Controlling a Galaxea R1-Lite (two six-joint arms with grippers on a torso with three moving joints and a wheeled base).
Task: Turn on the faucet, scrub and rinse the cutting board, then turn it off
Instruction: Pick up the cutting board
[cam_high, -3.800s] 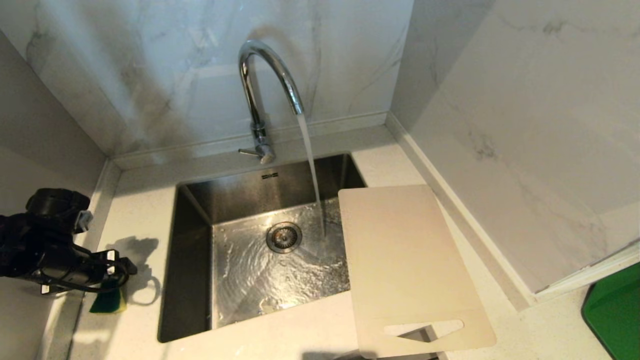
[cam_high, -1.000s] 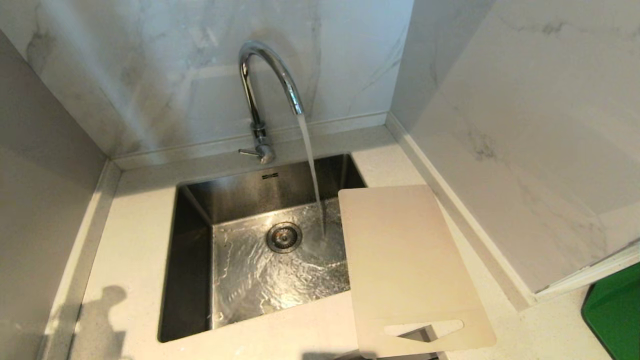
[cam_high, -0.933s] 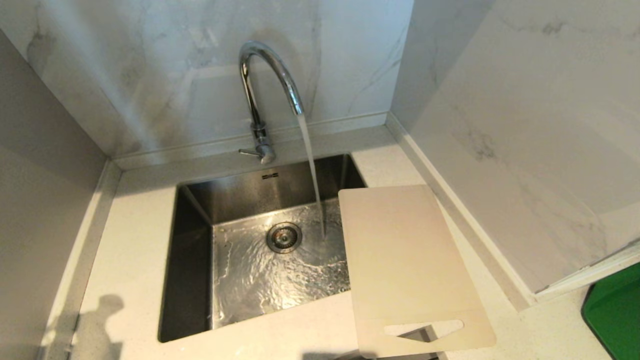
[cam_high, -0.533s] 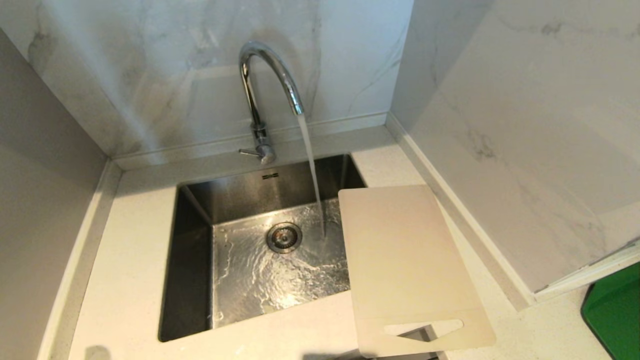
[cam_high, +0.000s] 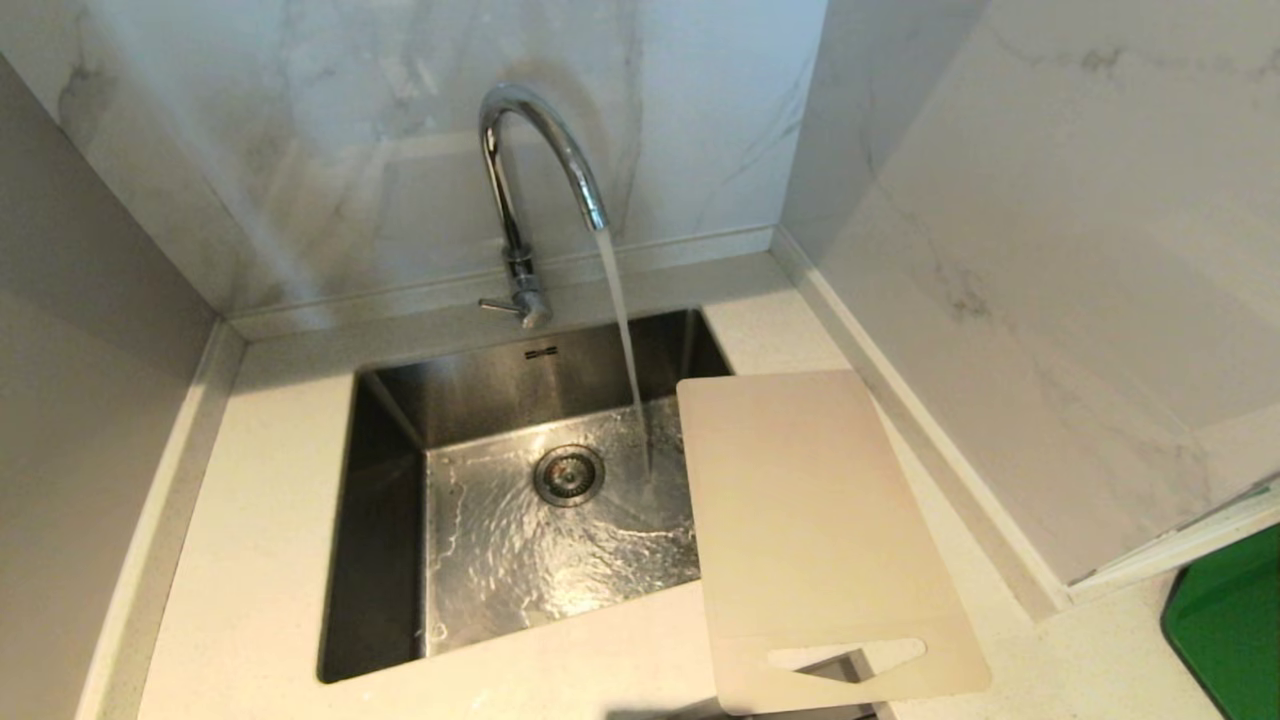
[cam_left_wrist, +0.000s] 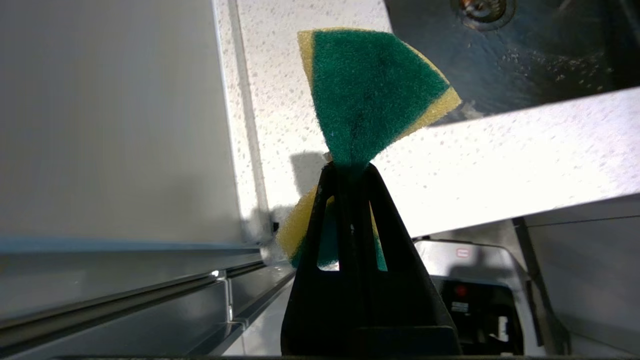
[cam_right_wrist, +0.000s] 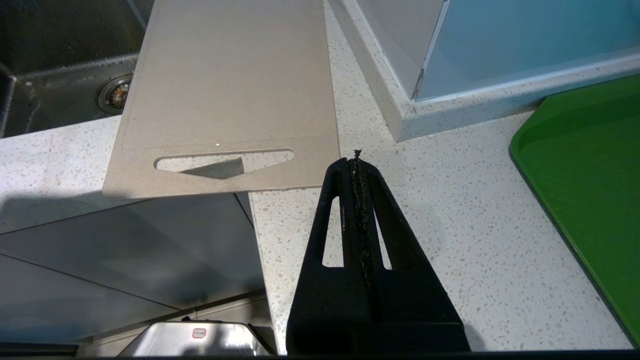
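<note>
Chrome faucet (cam_high: 530, 180) at the back edge of the sink (cam_high: 380, 420), water running from its spout into the steel basin beside the drain (cam_high: 568, 474). Cream cutting board (cam_high: 815, 540) lying flat on the bench (cam_high: 260, 520), bridging the sink's right rim, its slotted end overhanging the bench's front edge. Bench left of the sink bare up to the wall. Left gripper (cam_left_wrist: 350, 167) off the bench's front left corner, fingers pinching a green-and-yellow sponge (cam_left_wrist: 370, 95). Right gripper (cam_right_wrist: 356, 162) near the board's slotted end, fingers pressed together, holding nothing. Green tray (cam_right_wrist: 590, 175) at the right edge.
</note>
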